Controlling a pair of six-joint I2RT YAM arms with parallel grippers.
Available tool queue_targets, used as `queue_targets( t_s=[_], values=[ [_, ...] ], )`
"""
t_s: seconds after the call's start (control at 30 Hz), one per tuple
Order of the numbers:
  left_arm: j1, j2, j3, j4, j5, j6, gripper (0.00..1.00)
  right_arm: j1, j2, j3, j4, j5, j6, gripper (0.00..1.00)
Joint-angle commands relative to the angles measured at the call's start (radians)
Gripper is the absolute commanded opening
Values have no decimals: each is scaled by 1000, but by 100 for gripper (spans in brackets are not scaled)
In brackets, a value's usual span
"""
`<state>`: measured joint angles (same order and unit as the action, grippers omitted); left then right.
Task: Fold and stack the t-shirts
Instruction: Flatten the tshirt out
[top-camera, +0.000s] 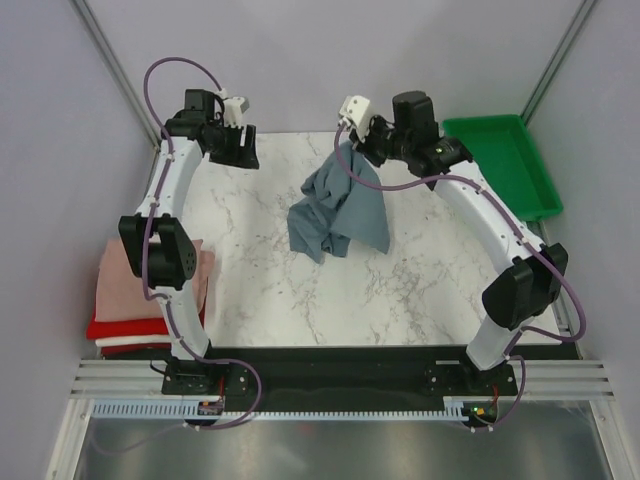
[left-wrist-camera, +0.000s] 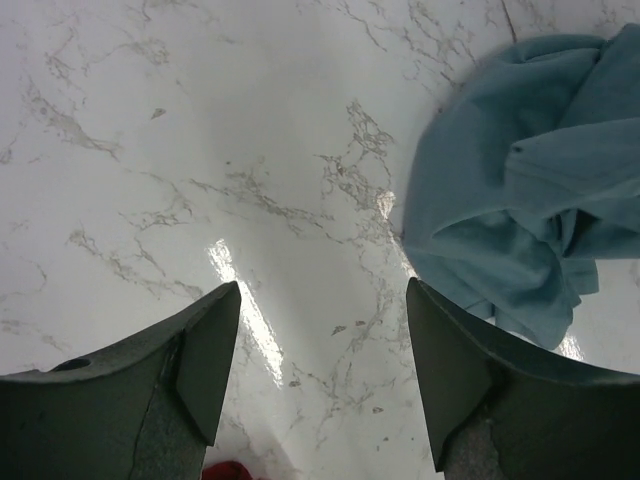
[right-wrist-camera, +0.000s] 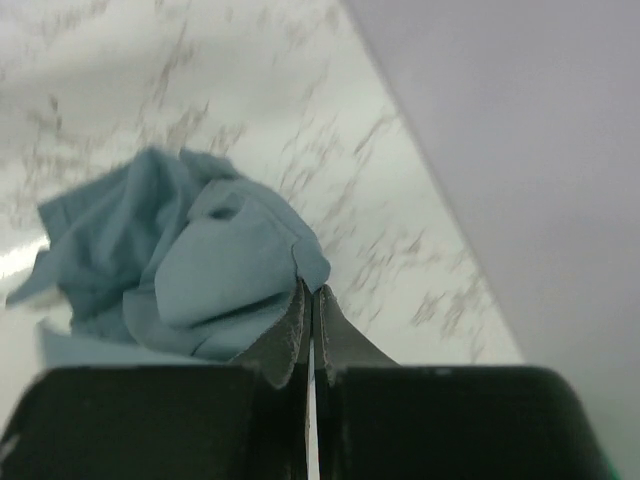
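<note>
Marble bench (top-camera: 270, 290), blue-grey tee (top-camera: 340, 215) bunched near the back, a corner pinched tight in my right jaws, left jaws gaping empty, so next I'd spread it flat for folding.

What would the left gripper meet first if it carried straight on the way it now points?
Most likely the marble table: the left wrist view shows only tabletop ahead of the open left gripper; the blue-grey t-shirt lies off to the side.
</note>
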<state>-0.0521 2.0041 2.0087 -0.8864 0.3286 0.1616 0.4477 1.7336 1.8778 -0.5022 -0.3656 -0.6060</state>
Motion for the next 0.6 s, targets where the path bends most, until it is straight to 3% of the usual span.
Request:
queue_targets(
  t_s=[0.0, 0.07, 0.2, 0.37, 0.57],
  values=[
    [-17, 1, -13, 10, 101, -22, 74, -1, -98, -176, 13, 60, -86, 0],
    [-28, -10, -73, 7, 145, -20, 70, -20, -112, -290, 28, 86, -77, 0],
    [-81, -34, -214, 3, 236, 16, 59, -116, -63, -324, 56, 96, 26, 0],
    [-254, -48, -324, 9, 176, 65, 56, -214, 6, -260, 68, 96, 104, 0],
    [-391, -50, -383, 33, 86, 62, 52, -239, 61, -220, 68, 90, 121, 0]
  ],
)
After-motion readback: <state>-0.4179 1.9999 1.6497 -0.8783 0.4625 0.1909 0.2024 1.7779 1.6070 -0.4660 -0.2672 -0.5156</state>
